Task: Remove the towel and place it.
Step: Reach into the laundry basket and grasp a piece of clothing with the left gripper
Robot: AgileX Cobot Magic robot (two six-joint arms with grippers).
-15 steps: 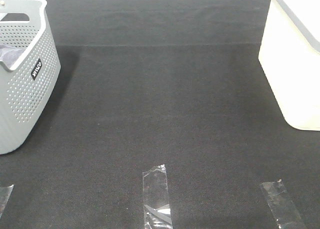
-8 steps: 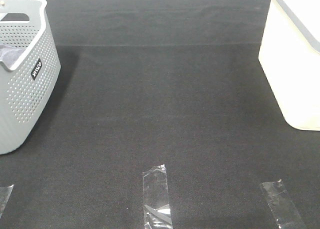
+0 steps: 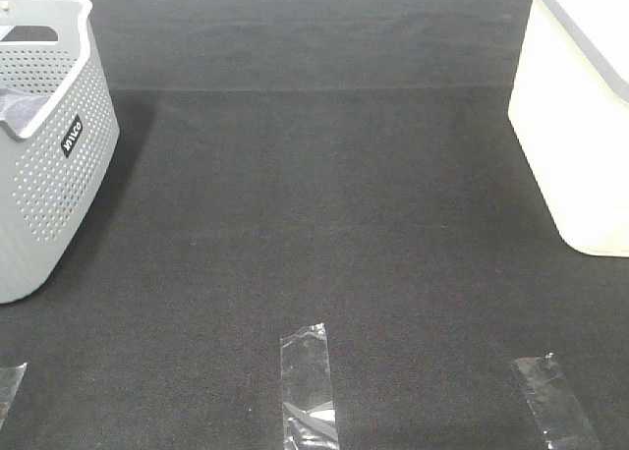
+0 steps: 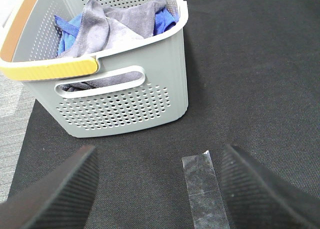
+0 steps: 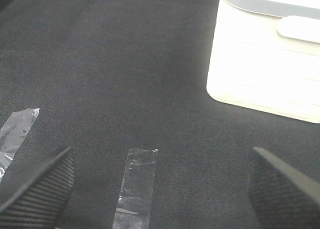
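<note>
Left gripper and right gripper gaped empty; grey basket held towel and blue cloth, clear only from left wrist.

A black, finely woven mat covers the work surface; a faint straight crease crosses it toward twelve o'clock. Seen from the high camera, a grey perforated basket stands upright on the mat at nine to ten o'clock, partly out of frame; a cream-white bin stands on it at two to three o'clock, well apart from the basket. Three strips of clear tape lie flat on the near edge: one at six o'clock, one at five, one at seven, barely in frame.
</note>
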